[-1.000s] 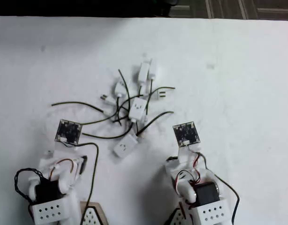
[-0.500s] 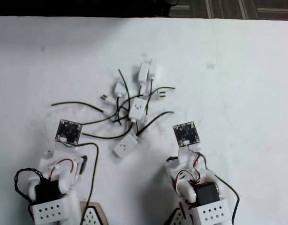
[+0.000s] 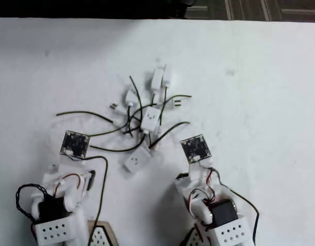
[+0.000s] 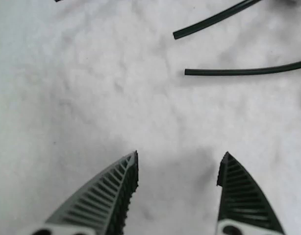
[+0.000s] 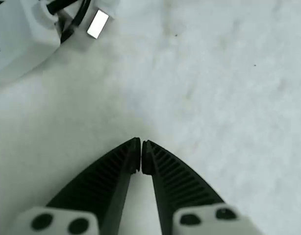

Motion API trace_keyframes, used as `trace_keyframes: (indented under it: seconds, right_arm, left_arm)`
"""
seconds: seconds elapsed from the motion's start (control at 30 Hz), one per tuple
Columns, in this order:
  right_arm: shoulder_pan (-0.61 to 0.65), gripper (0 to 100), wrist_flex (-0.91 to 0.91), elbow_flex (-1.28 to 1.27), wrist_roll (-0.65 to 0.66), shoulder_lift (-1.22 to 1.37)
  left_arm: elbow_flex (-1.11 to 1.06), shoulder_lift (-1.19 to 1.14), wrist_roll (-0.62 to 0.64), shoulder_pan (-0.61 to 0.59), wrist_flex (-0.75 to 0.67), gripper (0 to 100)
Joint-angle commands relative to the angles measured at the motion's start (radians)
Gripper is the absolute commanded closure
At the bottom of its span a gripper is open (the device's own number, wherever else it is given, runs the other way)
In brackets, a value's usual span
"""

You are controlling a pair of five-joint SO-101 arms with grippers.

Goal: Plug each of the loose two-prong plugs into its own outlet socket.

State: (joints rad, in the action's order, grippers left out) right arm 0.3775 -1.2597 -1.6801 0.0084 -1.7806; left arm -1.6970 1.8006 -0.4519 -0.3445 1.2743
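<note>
Several white outlet sockets and two-prong plugs with black cords lie tangled mid-table: one socket (image 3: 137, 160) nearest the arms, another (image 3: 150, 119) behind it, two white blocks (image 3: 161, 78) farther back. A loose plug (image 3: 131, 96) lies left of them. My left gripper (image 4: 180, 159) is open over bare table, short of two black cord ends (image 4: 243, 72). My right gripper (image 5: 140, 149) is shut on nothing, with a white socket body (image 5: 18, 34) and a metal prong (image 5: 97, 23) ahead of it. In the high view the right arm's wrist (image 3: 195, 148) sits just right of the nearest socket.
The table is a white sheet (image 3: 270, 92) with wide free room to the right and left of the pile. Its far edge (image 3: 96, 18) meets a dark floor. The left arm's wrist (image 3: 75, 144) sits left of the pile, a black cable trailing beside it.
The right arm's wrist has swung a little to the left, toward the nearest socket. The left arm and the pile have not moved.
</note>
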Motion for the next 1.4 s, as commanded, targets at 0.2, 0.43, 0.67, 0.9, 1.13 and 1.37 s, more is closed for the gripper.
trace_keyframes:
  seconds: [0.2,0.43,0.67,0.9,1.13,1.37]
  right_arm:
    - [-0.317,98.0,-0.053,0.166,0.101,-0.01]
    - [-0.513,97.9,0.047,0.262,0.178,-0.002]
    - [-0.384,97.8,-0.015,0.425,0.384,0.001]
    - [-0.277,97.8,-0.059,0.674,0.382,0.292]
    - [-0.194,97.8,-0.062,0.967,0.275,0.866]
    - [-0.185,85.9,0.07,1.079,0.133,1.178]
  left_arm:
    - [0.003,0.002,0.008,-0.008,0.005,74]
    - [0.003,0.002,0.008,-0.008,0.005,74]
    - [0.003,0.002,0.008,-0.008,0.005,74]
    - [0.003,0.002,0.008,-0.008,0.005,74]
    - [0.003,0.002,0.008,-0.008,0.005,74]
    - [0.003,0.002,0.008,-0.008,0.005,74]
